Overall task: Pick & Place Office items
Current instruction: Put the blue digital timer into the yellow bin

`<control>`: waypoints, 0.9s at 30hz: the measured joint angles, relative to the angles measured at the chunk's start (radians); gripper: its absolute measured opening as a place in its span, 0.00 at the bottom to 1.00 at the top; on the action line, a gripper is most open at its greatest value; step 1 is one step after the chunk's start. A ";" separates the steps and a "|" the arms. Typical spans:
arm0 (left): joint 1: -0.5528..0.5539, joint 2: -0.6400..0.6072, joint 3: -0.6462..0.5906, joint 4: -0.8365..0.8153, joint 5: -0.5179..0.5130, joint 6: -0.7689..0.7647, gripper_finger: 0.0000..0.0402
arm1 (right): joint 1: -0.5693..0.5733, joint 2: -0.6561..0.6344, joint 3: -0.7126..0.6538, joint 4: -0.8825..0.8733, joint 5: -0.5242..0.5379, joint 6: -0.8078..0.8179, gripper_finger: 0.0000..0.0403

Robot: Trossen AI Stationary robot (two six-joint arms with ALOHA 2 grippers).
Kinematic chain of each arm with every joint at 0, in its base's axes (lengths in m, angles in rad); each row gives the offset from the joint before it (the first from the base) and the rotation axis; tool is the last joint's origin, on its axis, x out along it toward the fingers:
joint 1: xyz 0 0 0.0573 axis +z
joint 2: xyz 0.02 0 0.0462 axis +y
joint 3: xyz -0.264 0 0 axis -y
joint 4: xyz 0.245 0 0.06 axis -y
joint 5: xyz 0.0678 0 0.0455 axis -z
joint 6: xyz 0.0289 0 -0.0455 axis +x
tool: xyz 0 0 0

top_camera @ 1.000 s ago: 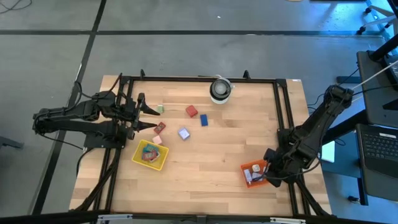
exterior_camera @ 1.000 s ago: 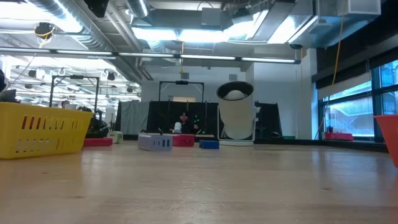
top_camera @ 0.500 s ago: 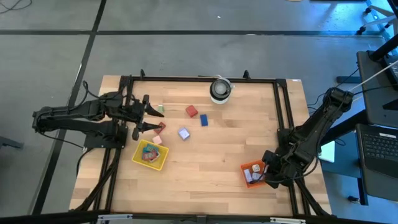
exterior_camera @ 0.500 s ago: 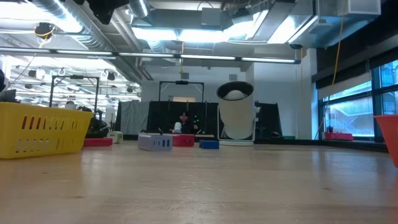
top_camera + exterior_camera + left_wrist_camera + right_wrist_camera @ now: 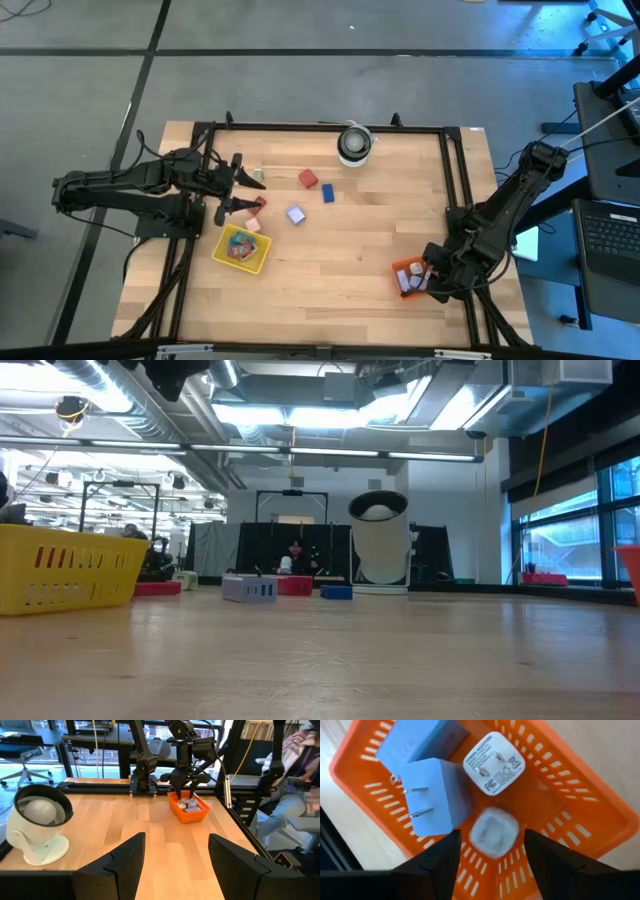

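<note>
Right gripper (image 5: 428,281) over orange tray (image 5: 400,270) at the table's near right corner; fingers (image 5: 432,862) spread apart, nothing between them, released. Directly below in the right wrist view: a whitish square piece (image 5: 493,831), blurred, lying in or just above the tray. Beside it in the same tray: white plug adapter (image 5: 493,763) with prongs up, and two light blue plug adapters (image 5: 434,795), one with two metal prongs pointing at the tray wall.

Left gripper (image 5: 243,184) above the left part of the wooden table (image 5: 340,250), fingers (image 5: 120,862) apart, empty. Just beside its tips: green piece (image 5: 258,176) and dark red piece (image 5: 259,204). Pink piece (image 5: 253,225) touching the edge of the yellow tray (image 5: 226,257), which holds several mixed coloured pieces (image 5: 240,248).

Loose toward table centre: red block (image 5: 308,179), blue block (image 5: 328,193), lavender block (image 5: 296,214), each apart from the others. White lamp with dark-rimmed round shade at the far edge.

Low view: yellow tray at left, lavender block, red block and blue block in a row before the lamp.
</note>
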 joint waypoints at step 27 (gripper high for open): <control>0.000 0.000 0.000 -0.001 0.041 -0.008 0.53 | -0.050 -0.158 0.000 -0.074 0.548 -0.130 0.57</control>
